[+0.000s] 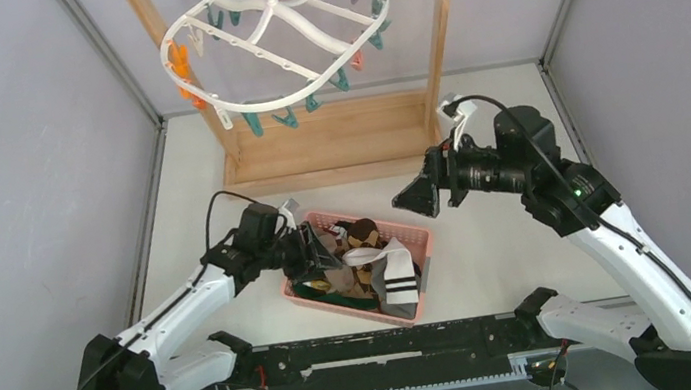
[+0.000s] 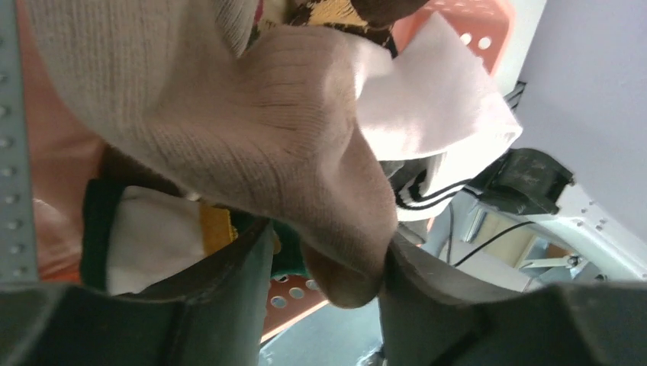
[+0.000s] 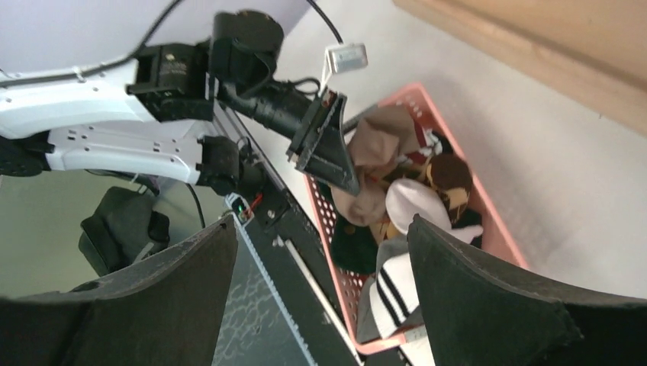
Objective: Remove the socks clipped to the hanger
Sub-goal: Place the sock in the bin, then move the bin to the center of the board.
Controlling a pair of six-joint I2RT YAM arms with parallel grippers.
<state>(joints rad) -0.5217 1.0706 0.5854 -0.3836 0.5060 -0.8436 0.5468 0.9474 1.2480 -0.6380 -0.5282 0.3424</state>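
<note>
The white oval hanger (image 1: 275,38) hangs from the wooden frame with its orange, teal and purple clips; I see no sock on it. The socks (image 1: 370,257) lie piled in a pink basket (image 1: 325,220). My left gripper (image 1: 314,252) is at the basket's left end. In the left wrist view its fingers (image 2: 324,259) stand apart. The tip of a beige sock (image 2: 252,114) hangs between them, touching the right finger only. My right gripper (image 1: 414,196) is open and empty, above the table to the right of the basket. Its wrist view (image 3: 320,252) shows the socks (image 3: 412,198).
The wooden frame (image 1: 335,146) stands behind the basket, its base board on the table. A black rail (image 1: 382,349) runs along the near edge between the arm bases. Grey walls close in the table at left and right.
</note>
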